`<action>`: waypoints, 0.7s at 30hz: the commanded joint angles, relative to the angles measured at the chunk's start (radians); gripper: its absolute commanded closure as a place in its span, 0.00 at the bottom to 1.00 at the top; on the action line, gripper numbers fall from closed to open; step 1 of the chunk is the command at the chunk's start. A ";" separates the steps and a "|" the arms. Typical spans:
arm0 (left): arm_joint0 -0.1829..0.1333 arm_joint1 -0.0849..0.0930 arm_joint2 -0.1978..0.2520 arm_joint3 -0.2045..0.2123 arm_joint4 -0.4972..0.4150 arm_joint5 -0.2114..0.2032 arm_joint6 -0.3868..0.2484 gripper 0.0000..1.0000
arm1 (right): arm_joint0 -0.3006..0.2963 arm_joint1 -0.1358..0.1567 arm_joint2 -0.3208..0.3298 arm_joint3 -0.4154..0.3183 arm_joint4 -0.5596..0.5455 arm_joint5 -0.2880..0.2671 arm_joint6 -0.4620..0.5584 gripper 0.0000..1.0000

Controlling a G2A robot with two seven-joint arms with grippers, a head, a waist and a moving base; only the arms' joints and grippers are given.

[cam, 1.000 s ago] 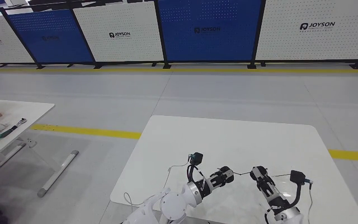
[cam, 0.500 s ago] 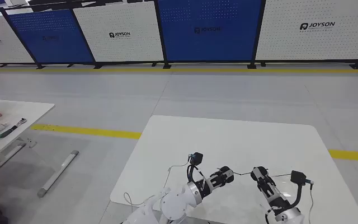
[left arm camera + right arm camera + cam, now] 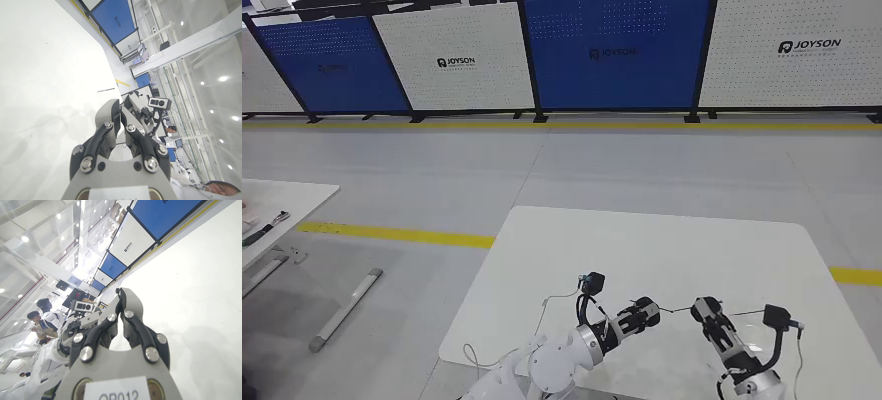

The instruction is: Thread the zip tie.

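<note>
Left tool (image 3: 119,110) (closed tight), above white table (image 3: 47,66)

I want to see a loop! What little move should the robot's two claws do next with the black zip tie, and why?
Probably bring the left gripper and right gripper slightly toward each other. Both look shut on the zip tie, which runs nearly straight between them above the table, so there is no loop to thread yet.

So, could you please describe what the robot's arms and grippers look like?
The arms are white with black sections, a thin cable trailing off one. The left gripper and right gripper share grey metal fingers, black ribbed pads, black linkages, silver screws and a white printed label at the base. Each wrist carries a bracket-mounted camera.
</note>
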 commanded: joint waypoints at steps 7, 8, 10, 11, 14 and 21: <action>0.000 0.000 0.000 0.000 0.000 0.000 0.000 1.00 | 0.004 -0.004 -0.008 0.001 -0.013 0.015 0.007 1.00; 0.000 0.000 0.000 0.000 0.000 0.000 0.000 1.00 | 0.007 -0.004 -0.010 0.002 -0.014 0.017 0.008 1.00; 0.000 0.000 0.000 0.000 0.000 0.000 0.000 1.00 | 0.011 -0.006 -0.013 0.006 -0.016 0.021 0.009 1.00; 0.000 0.000 0.000 0.000 0.000 0.000 0.000 1.00 | 0.012 -0.006 -0.014 0.006 -0.016 0.022 0.009 1.00; 0.000 0.000 0.000 0.000 0.000 0.000 0.000 1.00 | 0.015 -0.008 -0.017 0.008 -0.017 0.022 0.011 1.00; 0.003 -0.002 0.001 -0.001 -0.019 -0.008 0.008 1.00 | 0.018 -0.011 -0.025 0.013 -0.020 0.013 0.011 1.00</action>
